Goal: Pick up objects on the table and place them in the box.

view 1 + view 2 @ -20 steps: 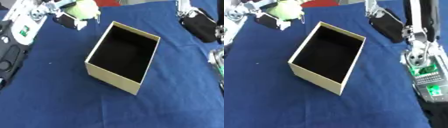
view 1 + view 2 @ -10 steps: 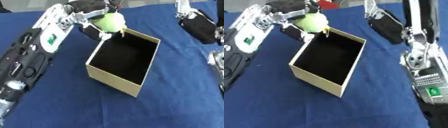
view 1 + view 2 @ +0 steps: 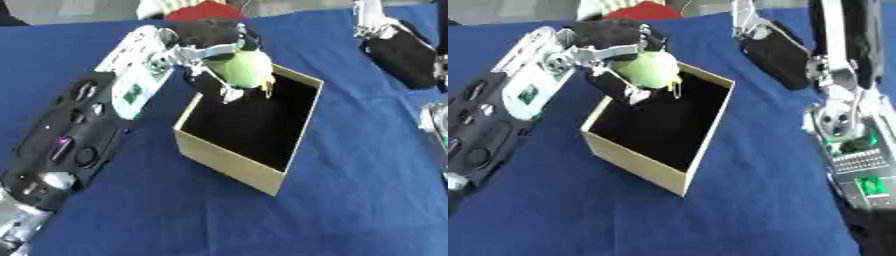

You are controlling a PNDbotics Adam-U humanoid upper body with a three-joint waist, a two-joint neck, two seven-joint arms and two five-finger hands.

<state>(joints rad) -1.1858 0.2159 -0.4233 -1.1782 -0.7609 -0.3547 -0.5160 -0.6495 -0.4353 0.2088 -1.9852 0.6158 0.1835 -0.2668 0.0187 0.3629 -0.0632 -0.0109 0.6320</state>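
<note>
1. Our left hand (image 3: pixel 219 52) has its fingers curled round a yellow-green ball (image 3: pixel 242 70), holding it just above the far-left part of the open box (image 3: pixel 229 161). The ball hangs over the box's dark inside, close to the far wall and clear of the floor.

2. Our right hand (image 3: pixel 773 50) shows at the far right, well away from the box. Its fingers are apart and hold nothing, so we leave it out of this step.

3. The step in hand, as we judge it, is the release — the ball is over the opening and only has to go in.

4. To do it well, we would bring the left hand a little nearer to ourselves and toward the box's middle, so the ball sits over open floor, not over the rim beneath the fingers.

5. We would lower the hand until the ball is below the rim before we let the fingers spread; a round thing dropped from high up may bounce out.

6. The fingers should open away from the near wall — a knock there could shove the light-looking box across the blue cloth (image 3: pixel 367 200).

7. Then we lift straight up, clear of the rim.
</note>
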